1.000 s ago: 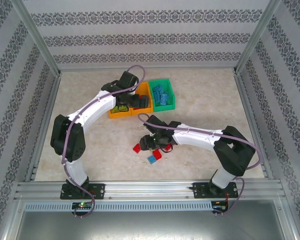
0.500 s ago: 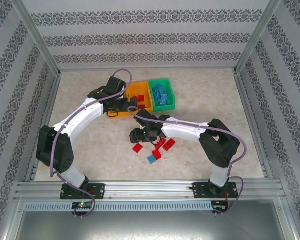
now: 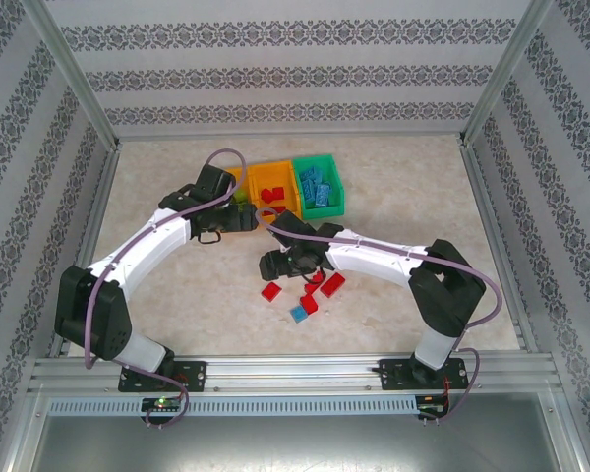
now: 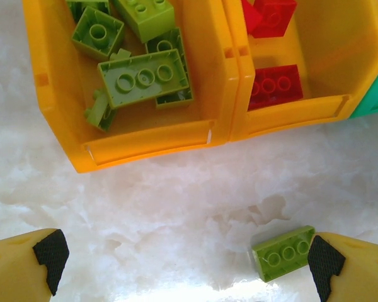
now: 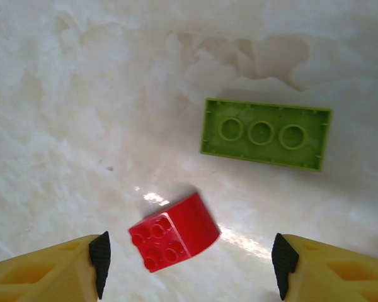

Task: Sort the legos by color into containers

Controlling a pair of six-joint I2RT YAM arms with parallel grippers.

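Bins stand three in a row at the far side of the desk (image 3: 393,197), one colour to each. The left orange bin (image 4: 145,143) holds at least five lime bricks, the middle orange bin (image 4: 290,119) at least two red, the green bin (image 3: 320,208) several blue. Just near of them the left tool (image 4: 188,261) hangs wide open and empty, one lime brick (image 4: 283,253) beside its right pad, probably the next pick. The right tool (image 5: 191,264), open too, hovers above the desk with one red brick (image 5: 173,234) below it. Loose on the near desk lie about four red bricks (image 3: 332,285) and one blue brick (image 3: 299,314).
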